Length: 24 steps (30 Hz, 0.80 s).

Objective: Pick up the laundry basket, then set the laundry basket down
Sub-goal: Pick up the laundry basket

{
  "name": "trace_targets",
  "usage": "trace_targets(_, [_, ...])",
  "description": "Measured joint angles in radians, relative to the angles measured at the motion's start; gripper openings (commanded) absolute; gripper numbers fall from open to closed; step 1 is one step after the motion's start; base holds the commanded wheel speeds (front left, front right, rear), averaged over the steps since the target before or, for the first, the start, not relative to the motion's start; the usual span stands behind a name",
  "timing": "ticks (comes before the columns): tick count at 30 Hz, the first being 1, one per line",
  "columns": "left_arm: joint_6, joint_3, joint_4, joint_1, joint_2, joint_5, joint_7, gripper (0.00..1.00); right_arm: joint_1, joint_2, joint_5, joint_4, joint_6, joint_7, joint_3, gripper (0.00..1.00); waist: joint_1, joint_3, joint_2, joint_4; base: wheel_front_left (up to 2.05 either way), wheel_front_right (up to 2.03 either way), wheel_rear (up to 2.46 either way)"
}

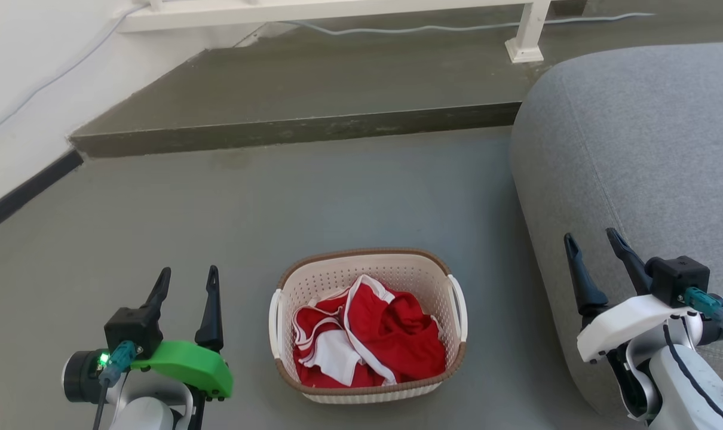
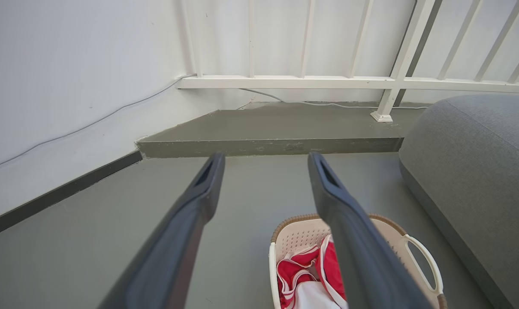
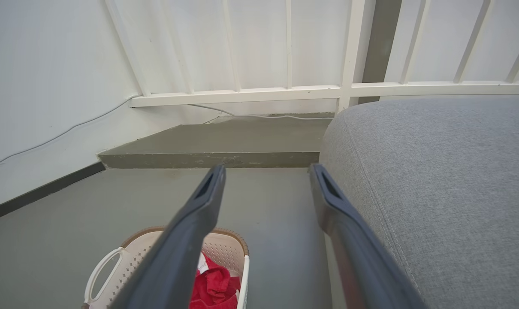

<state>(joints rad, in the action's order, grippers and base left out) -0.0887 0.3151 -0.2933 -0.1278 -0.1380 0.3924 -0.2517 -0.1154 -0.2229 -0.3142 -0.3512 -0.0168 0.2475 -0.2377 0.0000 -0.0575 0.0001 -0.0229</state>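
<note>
Left gripper (image 1: 189, 270) and right gripper (image 1: 590, 235), jaws spread and empty, flank the laundry basket (image 1: 331, 276), which stands on the grey floor (image 1: 218, 203) holding red-and-white clothing (image 1: 397, 334). Beside it, a grey sofa (image 1: 636, 149); beyond, a raised step (image 1: 296, 128) and a white railing (image 1: 337, 12).

Perforated plastic laundry basket (image 1: 418, 278), woven-look rim.

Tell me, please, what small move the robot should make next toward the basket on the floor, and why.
Probably bring both arms inward and down toward the side handles. The laundry basket sits on the floor between the left claw and the right claw. Both claws are open, hold nothing, and stand apart from it, each outside the handle on its side.
</note>
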Motion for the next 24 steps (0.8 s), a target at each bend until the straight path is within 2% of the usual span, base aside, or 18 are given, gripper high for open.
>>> trace_targets(9, [0.0,0.001,0.017,-0.047,0.026,-0.001,0.0,1.0,-0.028,0.0,0.001,0.008,-0.009,0.0,0.015,1.0,0.0,-0.063,0.0,0.005,0.0,0.0,0.0])
trace_targets(24, [-0.004,-0.002,0.039,-0.14,0.036,-0.026,0.0,1.0,-0.115,0.002,0.006,0.022,-0.03,0.0,0.03,1.0,0.0,-0.222,0.0,0.015,0.0,0.0,0.0])
